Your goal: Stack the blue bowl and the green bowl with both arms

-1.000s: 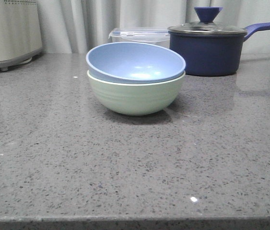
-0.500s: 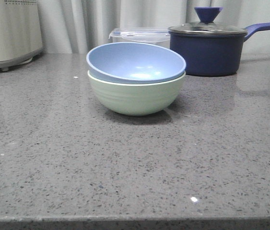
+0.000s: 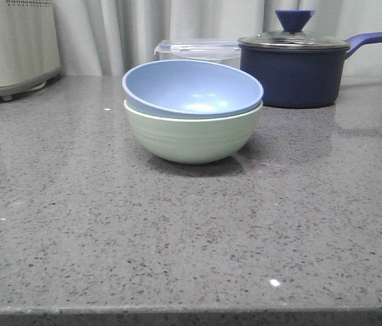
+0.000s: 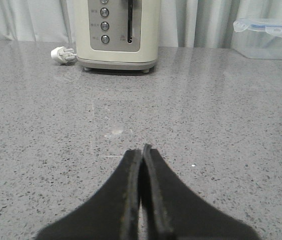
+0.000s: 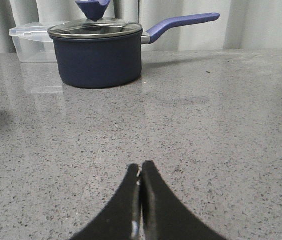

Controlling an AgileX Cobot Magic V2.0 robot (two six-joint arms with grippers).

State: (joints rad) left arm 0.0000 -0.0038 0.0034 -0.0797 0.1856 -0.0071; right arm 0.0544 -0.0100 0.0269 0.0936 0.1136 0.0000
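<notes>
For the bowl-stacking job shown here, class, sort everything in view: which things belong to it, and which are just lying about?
Belong to the job:
blue bowl, nested in the green bowl
left tool, shut
right tool, shut

Just lying about:
navy saucepan
clear lidded container
cream appliance

I am looking over a grey speckled stone countertop (image 3: 191,238) that is catching soft overhead glare. Pale pleated curtains (image 3: 143,27) are hanging along the back. Ahead of my left tool a cream appliance (image 4: 118,32) is standing; ahead of my right, a navy lidded saucepan (image 5: 98,52) is sitting beside a clear container (image 5: 28,42).
</notes>
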